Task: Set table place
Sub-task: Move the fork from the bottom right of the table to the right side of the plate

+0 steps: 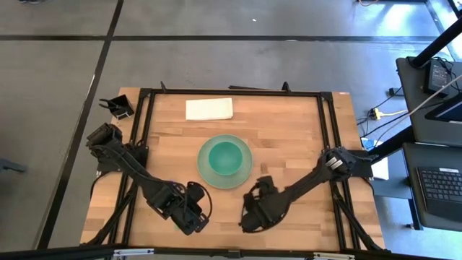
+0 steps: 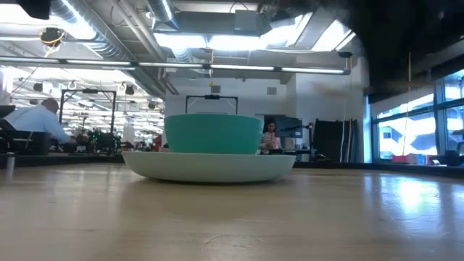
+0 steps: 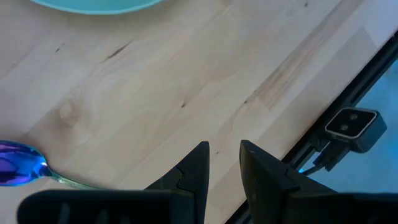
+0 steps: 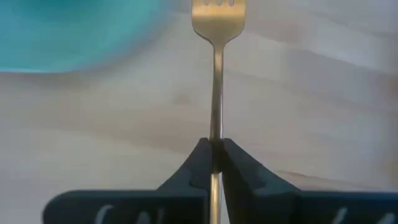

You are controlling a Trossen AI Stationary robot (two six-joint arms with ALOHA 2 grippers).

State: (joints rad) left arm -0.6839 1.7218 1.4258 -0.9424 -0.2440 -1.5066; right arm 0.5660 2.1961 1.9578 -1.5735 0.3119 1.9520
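The pale green plate (image 1: 244, 172) lies at the table's middle with the teal bowl (image 1: 224, 156) standing in it; both also show in the low view, the plate (image 2: 210, 165) under the bowl (image 2: 212, 133). My right gripper (image 4: 216, 146) is near the front edge, just in front of the plate, and shut on the gold fork (image 4: 217, 68). My left gripper (image 3: 224, 155) is beside it at the front left, narrowly open and empty. The spoon (image 3: 22, 171), with its purple head, lies on the wood next to the left gripper. My right gripper pinches the fork's slim handle (image 4: 216, 127) between its two fingertips, about midway along it. The fingers lie along the fork, whose tines (image 4: 217, 11) point straight ahead past the plate's edge. I cannot tell whether the fork touches the table.
A white folded napkin (image 1: 209, 108) lies near the far edge. A small black holder (image 1: 119, 107) sits outside the frame at the far left. Black frame rails (image 1: 328, 130) run along the table's sides. Bare wood (image 1: 296, 137) lies right of the plate.
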